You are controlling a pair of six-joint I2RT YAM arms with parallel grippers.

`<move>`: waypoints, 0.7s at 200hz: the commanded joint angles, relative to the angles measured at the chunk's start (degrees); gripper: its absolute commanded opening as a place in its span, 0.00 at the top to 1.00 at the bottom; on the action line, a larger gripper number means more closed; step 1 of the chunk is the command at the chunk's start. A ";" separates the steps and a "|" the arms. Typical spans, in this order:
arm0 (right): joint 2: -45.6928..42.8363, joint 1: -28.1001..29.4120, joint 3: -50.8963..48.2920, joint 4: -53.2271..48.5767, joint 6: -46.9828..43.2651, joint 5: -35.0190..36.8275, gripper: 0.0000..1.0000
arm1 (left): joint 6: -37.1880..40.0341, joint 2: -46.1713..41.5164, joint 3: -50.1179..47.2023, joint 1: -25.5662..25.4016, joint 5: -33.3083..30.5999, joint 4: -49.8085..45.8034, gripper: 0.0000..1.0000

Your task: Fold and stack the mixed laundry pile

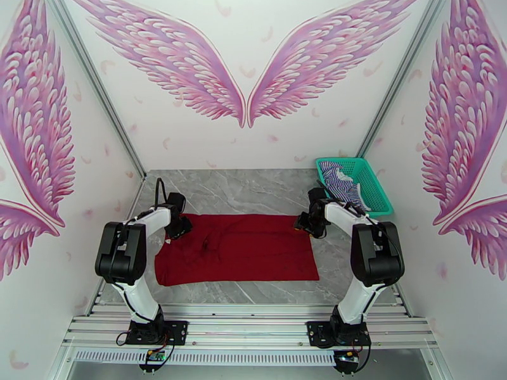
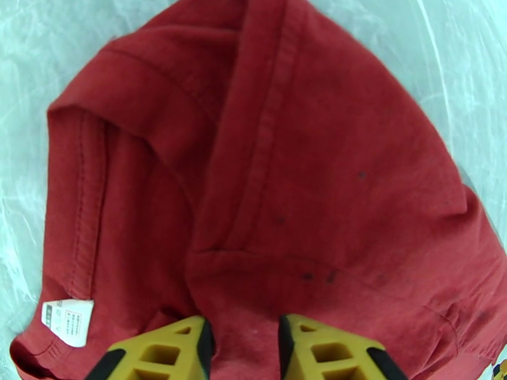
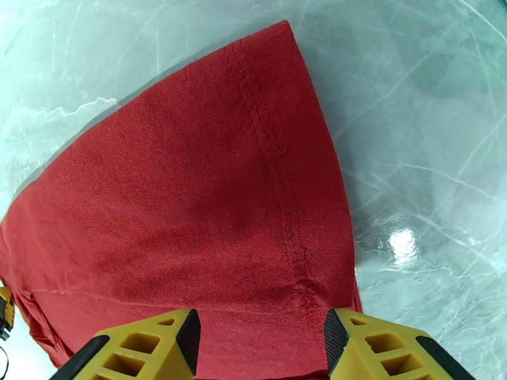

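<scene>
Listing red T-shirt (image 1: pixel 237 248): light, limp, creases easily; best taken at hemmed corners. My left pincer (image 2: pixel 244 330) sits astride a fold, grip I cannot tell; my right pincer (image 3: pixel 260 324) gapes over the hem.

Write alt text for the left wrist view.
A rumpled dark red T-shirt with folded seams lies on a pale marble table, a white care label at lower left. The left gripper, yellow jaws apart, straddles the cloth at the bottom edge.
</scene>
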 commanded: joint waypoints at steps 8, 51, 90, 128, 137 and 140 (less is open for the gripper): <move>-1.05 0.34 -0.58 1.00 0.21 0.59 0.42 | -0.02 -0.86 1.04 -0.26 0.92 0.53 0.74; -0.80 0.36 -0.32 0.99 0.10 0.49 0.41 | -0.23 -0.34 1.10 -0.43 1.20 1.09 0.92; -1.04 0.38 -0.61 0.93 0.08 0.74 0.41 | 0.53 -2.22 1.28 -0.43 0.44 1.41 1.00; -2.09 0.38 -1.29 0.83 0.87 0.58 0.41 | 2.11 -5.69 1.22 -0.43 -0.15 1.81 1.00; -2.59 0.38 -1.57 0.93 1.17 0.54 0.41 | 2.52 -6.56 1.19 -0.35 -0.55 1.50 1.00; -2.76 0.32 -1.63 1.07 1.36 0.51 0.42 | 2.75 -6.78 1.24 -0.30 -0.69 1.44 1.00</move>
